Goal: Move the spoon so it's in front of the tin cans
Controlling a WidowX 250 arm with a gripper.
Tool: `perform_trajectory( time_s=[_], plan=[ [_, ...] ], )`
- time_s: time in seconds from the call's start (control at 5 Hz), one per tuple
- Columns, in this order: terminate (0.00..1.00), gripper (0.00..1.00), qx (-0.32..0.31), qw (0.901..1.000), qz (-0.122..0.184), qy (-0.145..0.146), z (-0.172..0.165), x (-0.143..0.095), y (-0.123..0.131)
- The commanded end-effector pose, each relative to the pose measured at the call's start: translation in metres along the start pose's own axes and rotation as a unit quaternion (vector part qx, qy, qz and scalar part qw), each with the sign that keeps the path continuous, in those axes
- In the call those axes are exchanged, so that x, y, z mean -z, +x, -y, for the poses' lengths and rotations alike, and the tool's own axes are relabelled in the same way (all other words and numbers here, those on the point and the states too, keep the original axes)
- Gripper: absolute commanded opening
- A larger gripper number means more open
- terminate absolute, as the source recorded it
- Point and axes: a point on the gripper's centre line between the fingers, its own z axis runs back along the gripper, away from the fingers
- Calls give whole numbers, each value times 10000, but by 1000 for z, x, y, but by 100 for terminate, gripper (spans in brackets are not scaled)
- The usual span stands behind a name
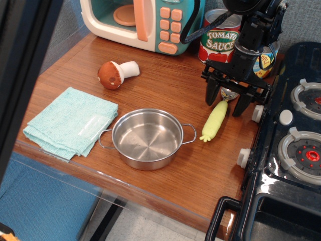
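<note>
Jaws spread wide on your black gripper [224,103], straddling the yellow-green-handled metal spoon [214,119] lying on the brown wooden tabletop [165,85], before the labelled tin cans [220,42].

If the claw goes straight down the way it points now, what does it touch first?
Most likely the spoon: the open claw points down with its fingers either side of the spoon's metal bowl end. Height above it is hard to judge; the wooden table lies just beneath.

Pineapple can [266,59] mostly behind the pincer [226,103]
</note>
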Motion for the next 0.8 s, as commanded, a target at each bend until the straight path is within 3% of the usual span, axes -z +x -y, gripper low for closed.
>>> perform_trajectory(
  time_s=[0.0,0.2,0.6],
  plan=[
    [0,100,64,9945,983,-365,1,-87,-7],
    [0,100,124,9920,1155,-497,-1,-99,-17],
    [0,100,124,9920,1155,-497,-1,-99,-17]
  ],
)
